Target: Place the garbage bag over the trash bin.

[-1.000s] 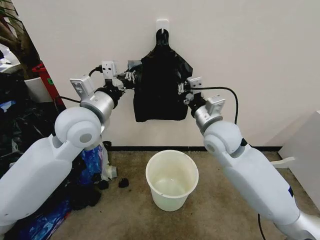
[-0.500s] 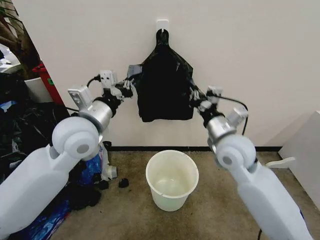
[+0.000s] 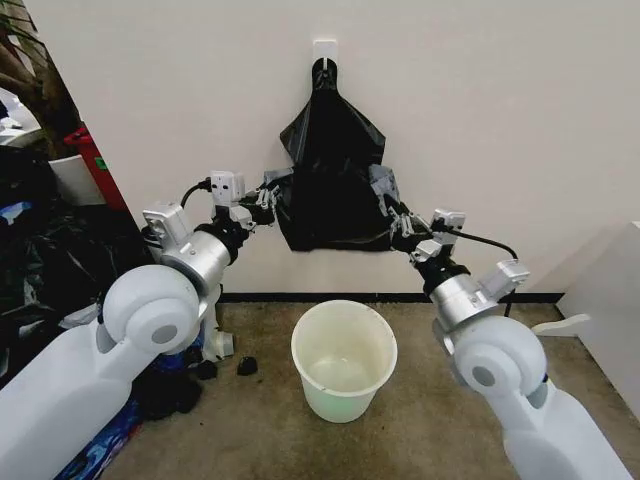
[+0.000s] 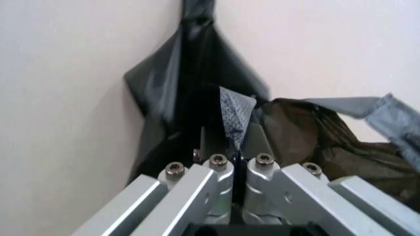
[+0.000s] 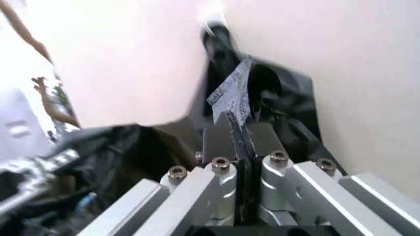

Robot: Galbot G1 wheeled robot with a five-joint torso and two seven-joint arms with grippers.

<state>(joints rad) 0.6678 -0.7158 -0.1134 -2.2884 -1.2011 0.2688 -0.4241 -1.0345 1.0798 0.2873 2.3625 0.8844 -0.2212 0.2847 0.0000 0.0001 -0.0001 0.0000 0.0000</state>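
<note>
Both arms have shifted mostly level; the left gripper [image 3: 268,197] and right gripper [image 3: 392,222] each pinch the garbage bag's [image 3: 331,190] side edges tightly, above the trash bin [image 3: 343,359].

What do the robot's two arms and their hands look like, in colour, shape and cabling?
Both arms have glossy white rounded shells with a grey disc at the big joint, then a silver cylindrical wrist. Small white boxes with dark ports sit near each wrist, and black cables loop from them. The left hand and right hand are bare grey metal; the wrist views show flat aluminium fingers with hex screws.
</note>
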